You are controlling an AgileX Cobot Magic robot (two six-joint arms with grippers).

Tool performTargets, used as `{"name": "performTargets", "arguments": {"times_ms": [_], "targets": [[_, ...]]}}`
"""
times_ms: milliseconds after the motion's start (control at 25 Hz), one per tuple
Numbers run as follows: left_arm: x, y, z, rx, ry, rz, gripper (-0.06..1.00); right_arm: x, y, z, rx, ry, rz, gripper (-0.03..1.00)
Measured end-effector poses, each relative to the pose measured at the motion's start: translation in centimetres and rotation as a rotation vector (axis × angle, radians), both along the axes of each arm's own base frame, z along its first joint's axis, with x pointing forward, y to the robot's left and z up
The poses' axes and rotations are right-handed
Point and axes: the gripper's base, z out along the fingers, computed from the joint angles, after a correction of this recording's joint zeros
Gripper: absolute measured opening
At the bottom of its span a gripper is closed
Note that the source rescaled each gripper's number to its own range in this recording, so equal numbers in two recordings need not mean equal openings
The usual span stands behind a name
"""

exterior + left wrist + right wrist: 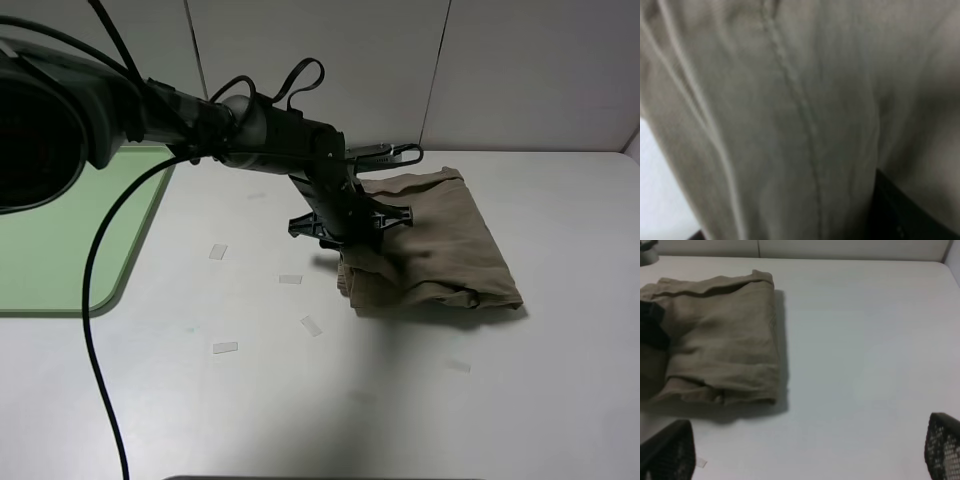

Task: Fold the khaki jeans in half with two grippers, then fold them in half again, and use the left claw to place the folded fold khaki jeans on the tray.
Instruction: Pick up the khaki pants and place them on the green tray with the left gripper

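White table (420, 400), pale panel wall behind; scraps of tape (225, 348) scattered on the near-left surface. Green tray (60, 250) at far left edge, well apart from the work.

Jeans (440, 250) lie mid-table, right of centre, folded into a compact stack, layered edges showing on the near side.

Left claw (350, 232) is down on the stack's left edge. Its wrist view is filled with khaki cloth and a seam, dark finger (900, 215) just at the corner. Jaws look clenched on the fabric, grasping the jeans; how many layers are caught cannot be told.

Right gripper (805, 455) hangs apart from the jeans, over bare table, fingers spread wide, holding nothing.

Risks, as judged:
- Bite may hold only upper layers; on lifting, the lower folds would drop open and the stack unravel.
- Grip sits at one edge, so the free side would hang and drag across the table toward the tray.
- Cloth could slip out of a shallow pinch mid-carry.
- Tray is barely stack-sized; a sagging bundle may land over its rim.
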Motion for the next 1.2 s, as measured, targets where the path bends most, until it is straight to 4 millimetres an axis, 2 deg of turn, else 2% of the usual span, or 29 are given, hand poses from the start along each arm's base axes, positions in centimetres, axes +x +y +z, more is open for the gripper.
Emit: {"name": "performTargets", "arguments": {"times_ms": [120,240,320,560,680,720,800,1200], "targets": [[0.0,0.8,0.6,0.044,0.028,-0.029,0.3,0.0,0.0,0.0,0.0,0.0,0.0,1.0],[0.2,2.6,2.1,0.147,0.056,-0.083,0.18,0.0,0.0,0.0,0.0,0.0,0.0,1.0],[0.3,3.6,2.9,0.21,0.051,-0.109,0.15,0.0,0.0,0.0,0.0,0.0,0.0,1.0],[1.0,6.5,5.8,0.358,0.019,-0.15,0.15,0.0,0.0,0.0,0.0,0.0,0.0,1.0],[1.2,7.4,6.8,0.38,0.016,-0.152,0.14,0.0,0.0,0.0,0.0,0.0,0.0,1.0],[1.5,8.3,7.8,0.385,0.014,-0.148,0.13,0.0,0.0,0.0,0.0,0.0,0.0,1.0],[1.8,9.3,8.7,0.393,0.016,-0.143,0.13,0.0,0.0,0.0,0.0,0.0,0.0,1.0],[3.1,15.0,11.4,0.44,0.063,-0.112,0.13,0.0,0.0,0.0,0.0,0.0,0.0,1.0]]}}
